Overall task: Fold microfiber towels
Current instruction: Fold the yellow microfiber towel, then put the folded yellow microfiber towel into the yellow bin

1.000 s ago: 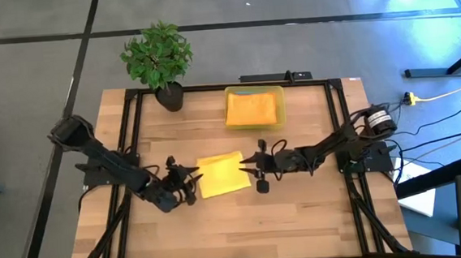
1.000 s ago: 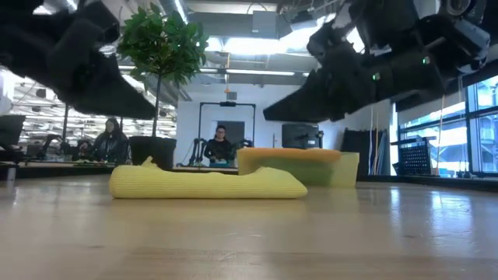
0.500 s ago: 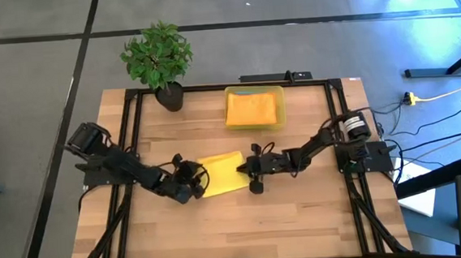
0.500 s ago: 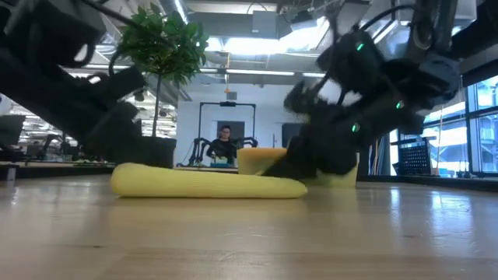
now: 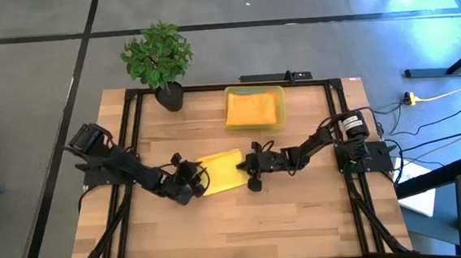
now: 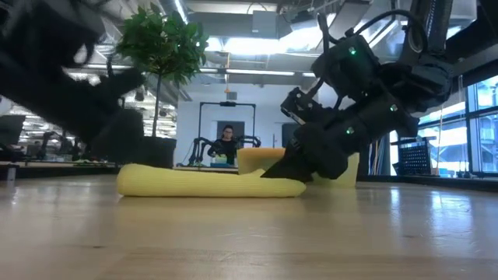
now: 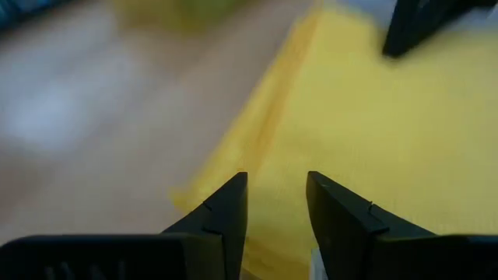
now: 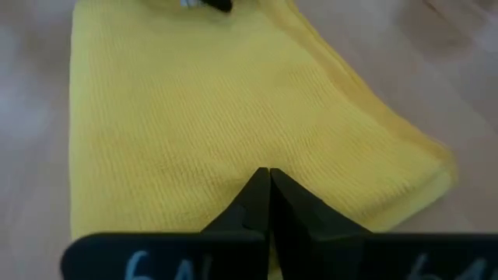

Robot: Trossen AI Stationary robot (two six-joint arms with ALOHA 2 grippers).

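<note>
A yellow towel [image 5: 220, 172] lies near the middle of the table [image 5: 245, 225], already doubled over into a thick rectangle; the layered edges show in both wrist views. Folding on this piece is judged partly done, with at least one further fold or a tidy-up remaining.

The right gripper [image 5: 241, 170] rests at the towel's right edge, fingers [image 8: 257, 204] pressed together on the cloth; whether fabric is actually pinched between them cannot be told. The left gripper [image 5: 193, 179] sits at the towel's left edge, fingers [image 7: 222, 218] partly apart over the fabric, holding nothing.

An orange towel [image 5: 253, 107] lies in the yellow bin [image 5: 255, 126] near the table's back edge. A potted plant [image 5: 159, 59] stands at the back left corner.
</note>
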